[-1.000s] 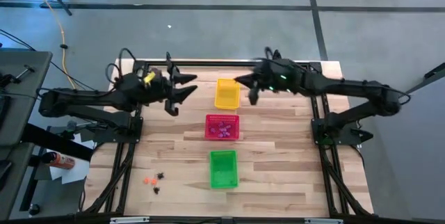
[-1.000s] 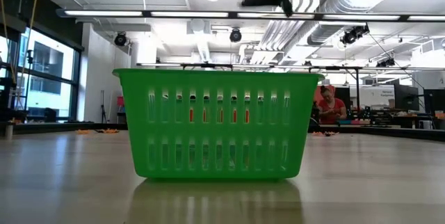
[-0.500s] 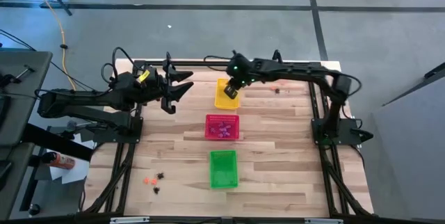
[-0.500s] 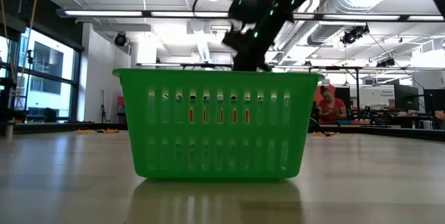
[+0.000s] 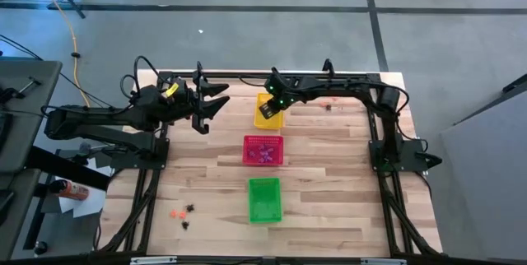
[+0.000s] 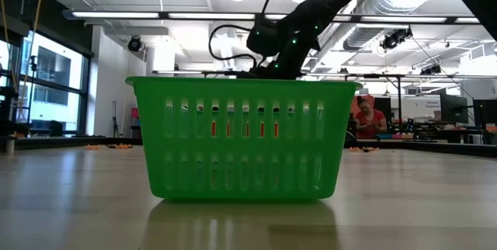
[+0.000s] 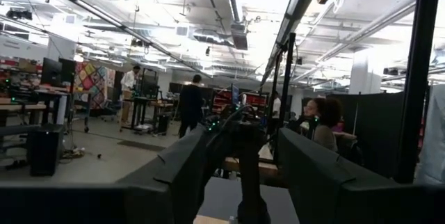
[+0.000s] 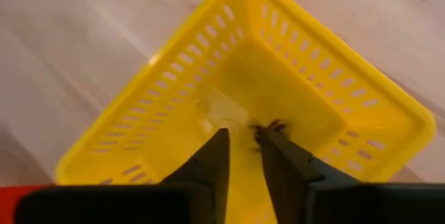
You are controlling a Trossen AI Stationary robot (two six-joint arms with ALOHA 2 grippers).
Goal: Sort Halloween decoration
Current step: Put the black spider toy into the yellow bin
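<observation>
My right gripper (image 5: 268, 109) points down into the yellow basket (image 5: 269, 112) at the far middle of the table; its fingers (image 8: 221, 153) stand slightly apart, so it is open. A small dark trinket (image 8: 273, 125) lies on the basket's floor at one fingertip. More Halloween decoration lies loose near the table's near left: two orange pieces (image 5: 174, 213) and two black ones (image 5: 190, 208). Purple pieces (image 5: 263, 155) lie in the red basket (image 5: 249, 140). My left gripper (image 5: 221, 100) waits open, raised at the far left. My right gripper comes from above, slanting down into the yellow basket. The dark trinket (image 8: 273, 125) sits right at one fingertip (image 8: 267, 139), outside the gap between the fingers. I cannot tell whether that finger touches it.
The green basket (image 5: 264, 199) stands nearest the front, in a row with the red and yellow ones; in the low view it hides most of the table behind its wall (image 6: 243, 137). Bare wood lies on both sides of the row. People move in the room beyond.
My right gripper has come down from high above the table and gone a little toward the table's left, tipping from nearly level to steeply downward, until its fingers reach into the yellow basket. The baskets and the loose pieces have stayed where they were.
</observation>
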